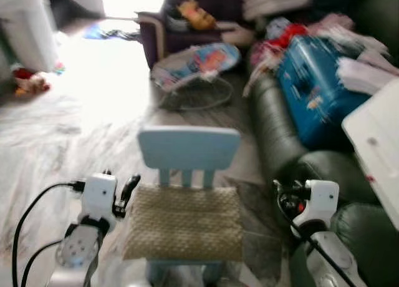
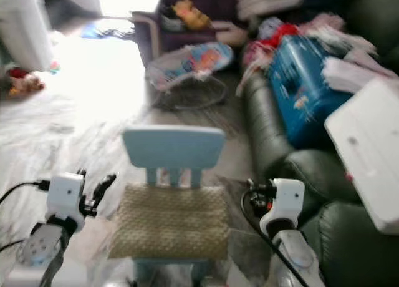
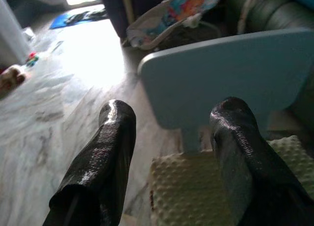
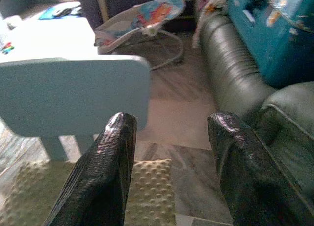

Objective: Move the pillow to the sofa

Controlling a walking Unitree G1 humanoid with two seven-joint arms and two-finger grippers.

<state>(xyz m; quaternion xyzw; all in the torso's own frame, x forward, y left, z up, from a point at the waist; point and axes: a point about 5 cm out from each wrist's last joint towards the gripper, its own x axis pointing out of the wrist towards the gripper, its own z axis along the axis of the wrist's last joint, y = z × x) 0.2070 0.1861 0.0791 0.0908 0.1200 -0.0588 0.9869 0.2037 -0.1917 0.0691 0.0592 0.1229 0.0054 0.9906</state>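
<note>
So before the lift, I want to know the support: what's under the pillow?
The pillow lies on the seat of a light blue chair; the seat is covered, so only its backrest and front edge show.

From the head we look forward and down through two eyes; both take in the pale blue chair [image 1: 187,168] close below, with the dark sofa [image 1: 274,137] on our right, the right eye's picture slightly offset. Each wrist camera looks along its own end effector, left [image 3: 171,152] and right [image 4: 169,157], close to the chair's backrest. All four views share the chair and the baby bouncer [image 1: 196,65] beyond it.
</note>
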